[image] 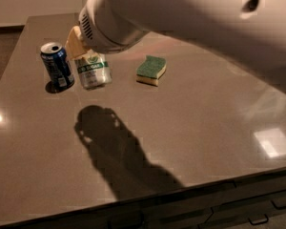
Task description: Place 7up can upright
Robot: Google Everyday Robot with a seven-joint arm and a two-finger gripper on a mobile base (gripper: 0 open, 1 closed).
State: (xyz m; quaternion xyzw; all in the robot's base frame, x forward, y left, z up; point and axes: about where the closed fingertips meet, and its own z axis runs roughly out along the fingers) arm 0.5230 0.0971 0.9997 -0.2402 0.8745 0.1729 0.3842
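Observation:
The 7up can (94, 70), silver-white with a green band, hangs tilted, its bottom toward the camera, well above the dark table (190, 128) at the back left. My gripper (84, 50) comes down from the big white arm and is shut on the can's top, which it hides. One tan finger (73, 42) shows at the can's upper left. A dark blue can (57, 66) stands upright right beside the 7up can on its left, with a small gap between them.
A green and yellow sponge (151, 69) lies on the table to the right of the cans. The arm's shadow (114, 142) falls across the table's middle. Dark drawers (257, 209) run along the front edge.

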